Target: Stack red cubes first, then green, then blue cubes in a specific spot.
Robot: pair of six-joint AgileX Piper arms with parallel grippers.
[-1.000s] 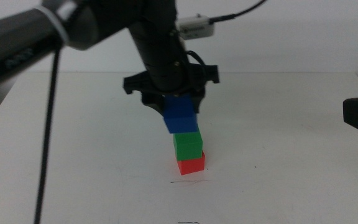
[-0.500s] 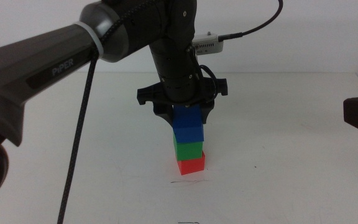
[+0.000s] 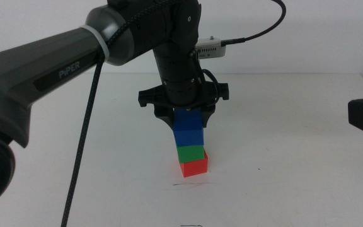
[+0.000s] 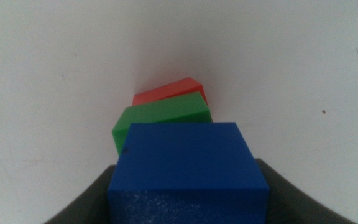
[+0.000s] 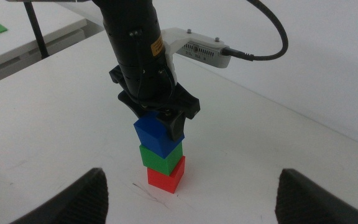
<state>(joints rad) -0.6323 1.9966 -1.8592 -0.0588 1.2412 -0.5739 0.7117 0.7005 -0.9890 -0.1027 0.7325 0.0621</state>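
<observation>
My left arm reaches in over the white surface (image 3: 295,189) and drops almost straight down at the wrist, "PIPER" lettering showing on its link. The left gripper (image 3: 188,120) points downward with its fingers pinching the blue cube (image 3: 188,131) from both sides. From the left wrist camera the blue cube (image 4: 188,168) fills the space between the dark fingers (image 4: 89,199), its top face toward the lens.

Directly under the fingers, the blue cube sits on the green cube (image 3: 190,153), which rests on the red cube (image 3: 194,166). The stack is not square: each cube is turned a bit against the one below, and the blue one overhangs slightly. The right wrist view shows the same tower, blue (image 5: 158,135) on green (image 5: 161,157) on red (image 5: 166,176).

A thin dark scratch mark (image 3: 189,185) lies on the surface just beside the red cube's base, on the side nearer the middle camera.

A white box with a black cable (image 3: 210,46) is mounted on the left wrist, above the fingers.

My right gripper (image 5: 191,193) waits well apart from the stack, fingers (image 5: 73,199) spread wide, nothing between them.
</observation>
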